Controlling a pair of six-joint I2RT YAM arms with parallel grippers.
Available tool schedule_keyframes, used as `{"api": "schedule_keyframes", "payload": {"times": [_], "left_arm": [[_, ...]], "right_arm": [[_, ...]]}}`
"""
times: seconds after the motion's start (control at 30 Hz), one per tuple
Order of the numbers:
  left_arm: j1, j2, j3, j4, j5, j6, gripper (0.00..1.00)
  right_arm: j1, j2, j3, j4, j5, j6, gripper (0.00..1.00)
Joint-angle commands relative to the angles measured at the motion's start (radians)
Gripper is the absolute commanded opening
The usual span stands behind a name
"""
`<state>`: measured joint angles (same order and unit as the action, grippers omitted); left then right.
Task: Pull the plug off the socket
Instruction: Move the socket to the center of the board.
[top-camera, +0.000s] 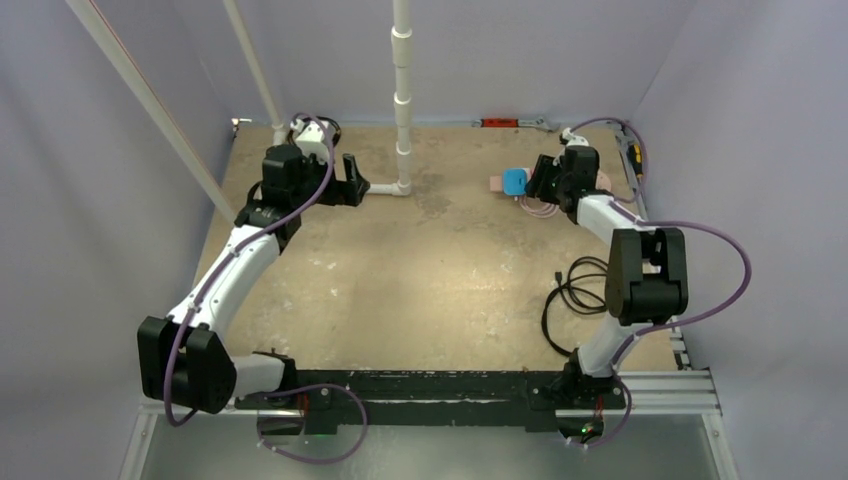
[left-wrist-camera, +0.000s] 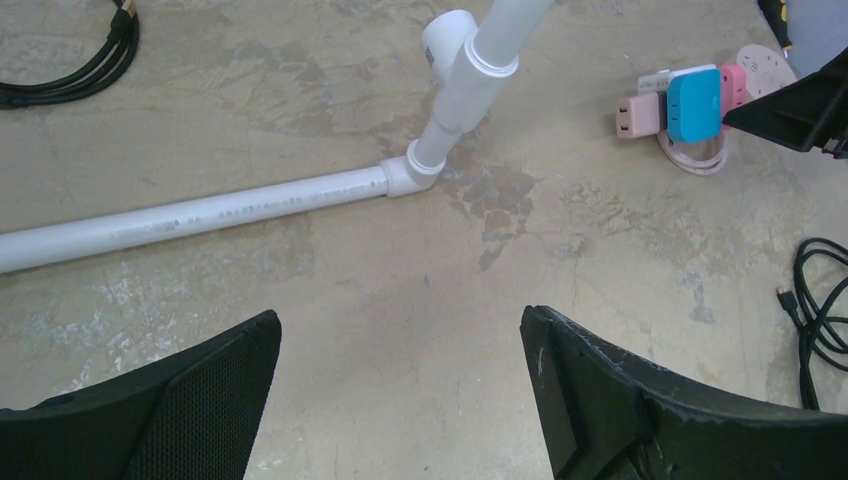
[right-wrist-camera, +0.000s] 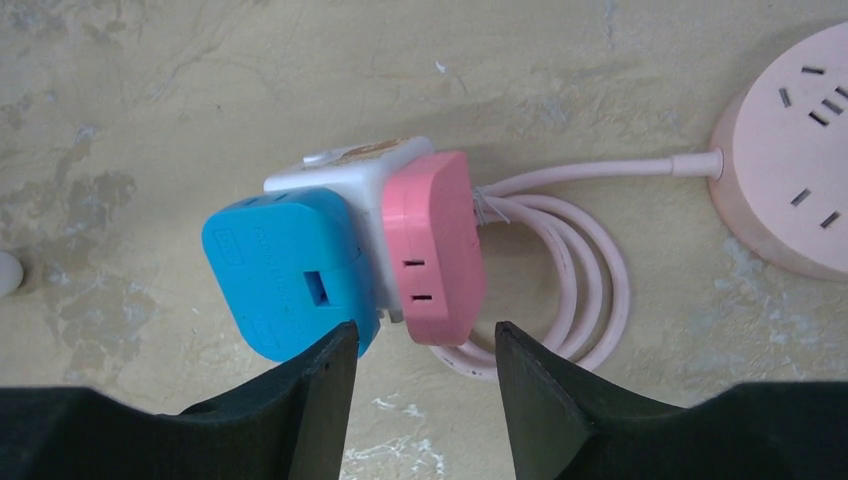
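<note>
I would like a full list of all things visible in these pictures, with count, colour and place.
table: one, beige, under everything
pipe frame: one, white, far left-centre
white cube: one, white, far right
blue adapter: one, blue, on the cube
pink adapters: two, pink, one on each side of the blue
round power strip: one, pink, right of the cube, cord coiled
black cables: two, black, one by the right arm, one by the left gripper
left gripper: open, near the pipe
right gripper: closing, before the adapters
</note>
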<state>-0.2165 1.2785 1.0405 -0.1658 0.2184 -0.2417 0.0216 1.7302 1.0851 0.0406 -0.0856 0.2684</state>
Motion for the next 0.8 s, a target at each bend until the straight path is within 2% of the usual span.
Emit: {"api": "schedule_keyframes", "payload": {"times": [0.0, 0.27, 0.43, 0.57, 0.77], "left_arm": [[-0.003, 0.013, 0.020, 0.013, 0.032, 0.013, 0.90], [-0.004, 0.027, 0.026, 0.005, 0.057, 0.009, 0.90], [-0.003, 0.033, 0.027, 0.006, 0.060, 0.008, 0.90], [-0.003, 0.038, 0.030, 0.003, 0.065, 0.007, 0.90], [-0.003, 0.041, 0.029, 0.001, 0.070, 0.004, 0.90]], "right_arm": [[0.010, 0.020, 0.071, -0.005, 0.023, -0.036, 0.54], [0.018, 0.074, 0.119, -0.027, 0.083, -0.062, 0.47], [0.048, 0.078, 0.129, -0.030, 0.128, -0.089, 0.39], [0.094, 0.065, 0.115, -0.026, 0.202, -0.115, 0.29], [0.142, 0.067, 0.122, -0.074, 0.281, -0.126, 0.04]]}}
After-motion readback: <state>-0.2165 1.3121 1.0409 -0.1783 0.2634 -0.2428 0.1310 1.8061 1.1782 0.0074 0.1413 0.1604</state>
